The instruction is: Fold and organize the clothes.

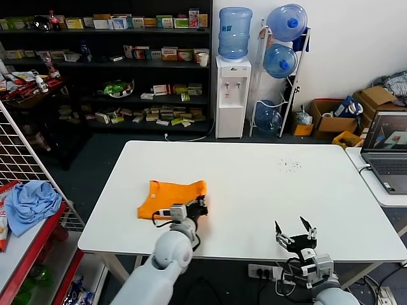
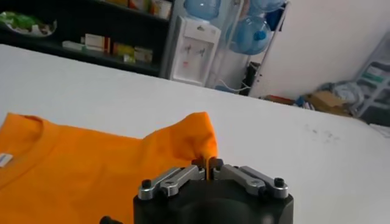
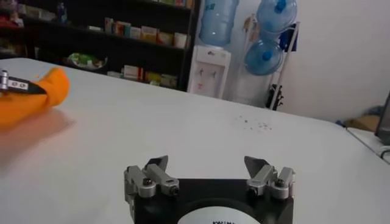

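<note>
The clothes, a plain orange T-shirt (image 1: 168, 198), lie partly folded on the white table (image 1: 267, 184), left of its middle and near the front edge. My left gripper (image 1: 201, 207) is at the shirt's near right corner. In the left wrist view it (image 2: 208, 164) is shut on a thin raised ridge of the orange cloth (image 2: 91, 173), and the collar shows at the left edge. My right gripper (image 1: 296, 230) hovers open over the table's front right edge, holding nothing. In the right wrist view it (image 3: 207, 164) stands wide open, with the shirt (image 3: 33, 97) far off.
A light blue cloth bundle (image 1: 30, 201) lies on a red shelf beside a wire grid at the left. A laptop (image 1: 388, 149) sits on a side table at the right. Small dark specks (image 1: 291, 165) dot the table's far right. Behind are a water dispenser (image 1: 232, 95) and shelves.
</note>
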